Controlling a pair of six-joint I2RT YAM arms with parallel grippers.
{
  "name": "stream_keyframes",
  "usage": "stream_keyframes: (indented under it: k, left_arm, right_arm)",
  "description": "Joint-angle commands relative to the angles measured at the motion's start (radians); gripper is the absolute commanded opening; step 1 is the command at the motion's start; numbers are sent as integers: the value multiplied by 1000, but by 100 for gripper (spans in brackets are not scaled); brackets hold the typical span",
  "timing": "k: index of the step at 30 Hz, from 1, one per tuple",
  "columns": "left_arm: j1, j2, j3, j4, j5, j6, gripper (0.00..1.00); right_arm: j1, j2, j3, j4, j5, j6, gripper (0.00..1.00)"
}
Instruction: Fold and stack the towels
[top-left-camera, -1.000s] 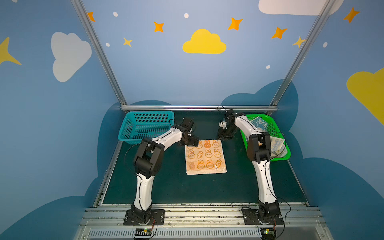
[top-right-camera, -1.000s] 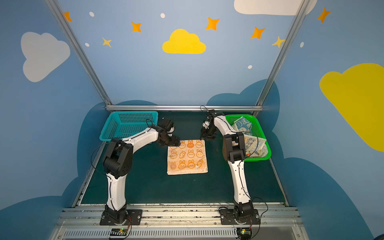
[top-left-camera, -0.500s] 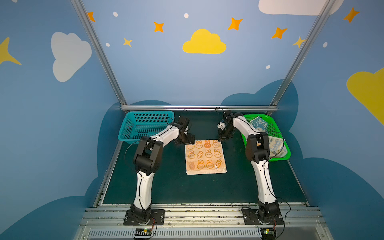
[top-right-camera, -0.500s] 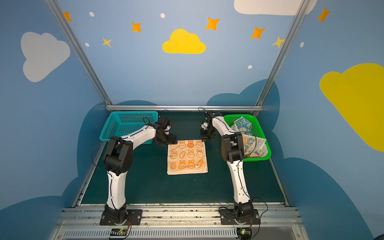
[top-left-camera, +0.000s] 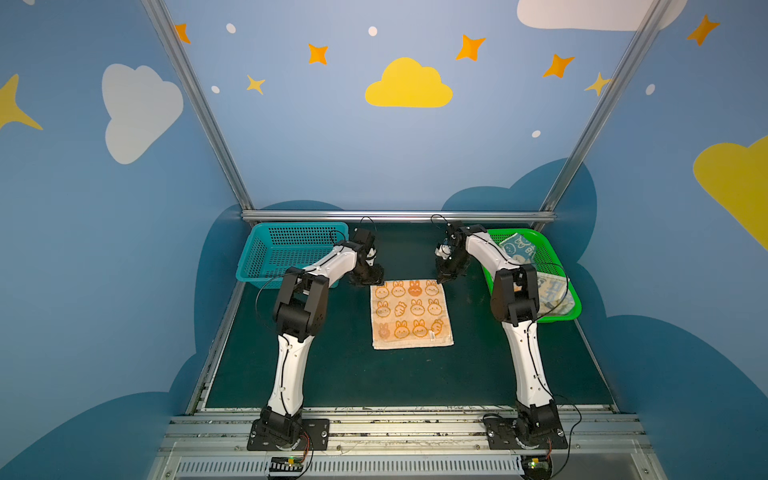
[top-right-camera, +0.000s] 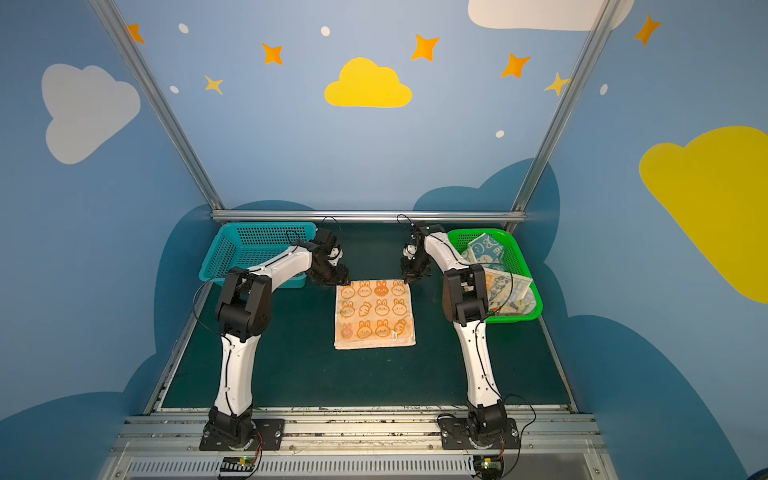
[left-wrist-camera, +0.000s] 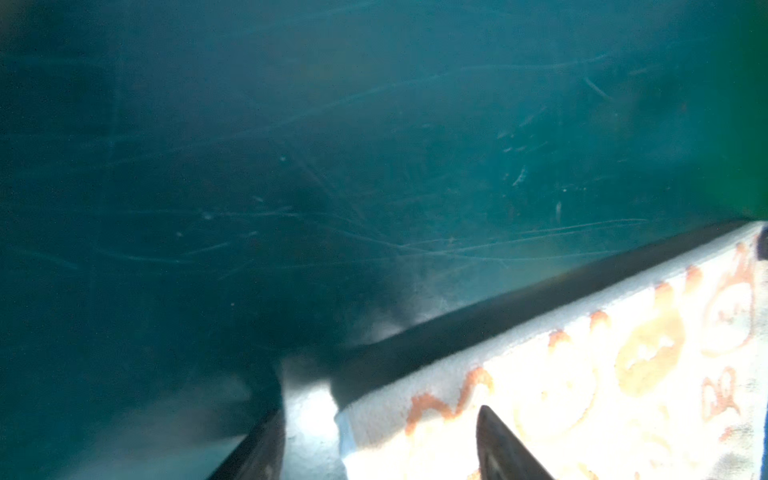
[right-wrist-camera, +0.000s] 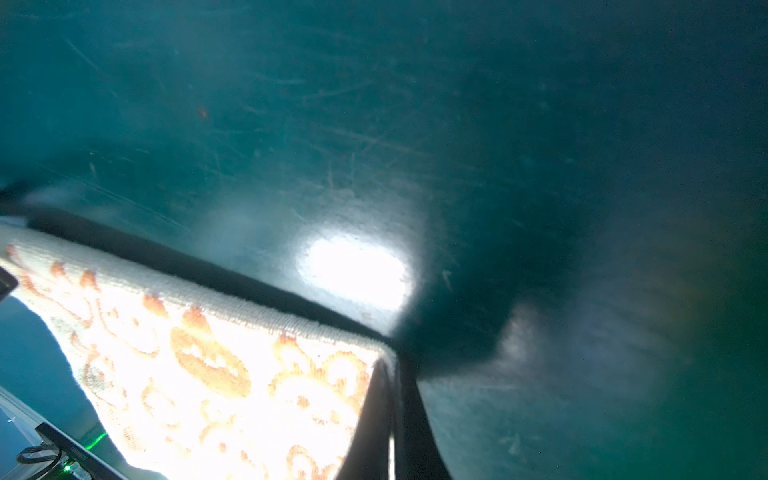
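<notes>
Right gripper (top-left-camera: 441, 279) clamped on one far corner of towel (top-left-camera: 411, 313). Left gripper (top-left-camera: 370, 279) jaws apart astride the other: close fully before lifting.

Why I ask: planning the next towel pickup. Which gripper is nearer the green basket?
Right. The right gripper is shut on the orange rabbit towel's far corner on the green basket's side; the open left gripper straddles the opposite far corner, with the towel between.
</notes>
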Motion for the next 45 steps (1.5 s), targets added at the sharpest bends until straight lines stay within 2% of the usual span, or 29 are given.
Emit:
stream_keyframes:
  k: [1, 10, 12, 15, 25, 33, 39, 45]
  left_arm:
    - [21, 10, -9, -18, 22, 48, 67]
    - [25, 43, 2, 5, 61, 59, 52]
    - [25, 47, -6, 13, 67, 60, 43]
    - [25, 55, -11, 21, 82, 65, 36]
    - [24, 85, -7, 14, 85, 73, 21]
    - [20, 92, -36, 20, 89, 76, 4]
    - [14, 91, -18, 9, 72, 87, 3]
    - [21, 23, 10, 36, 30, 101, 3]
  right_arm:
    - [5, 57, -11, -40, 5, -2, 2]
    - [5, 55, -15, -40, 6, -1, 2]
    - [5, 55, -15, -39, 6, -1, 2]
    - [4, 55, -14, -38, 8, 1, 2]
    - [1, 55, -14, -38, 4, 0, 2]
    - [-1, 54, -16, -38, -2, 5, 1]
    - [-11, 40, -16, -31, -52, 19, 0]
    - [-15, -16, -9, -31, -82, 28, 0]
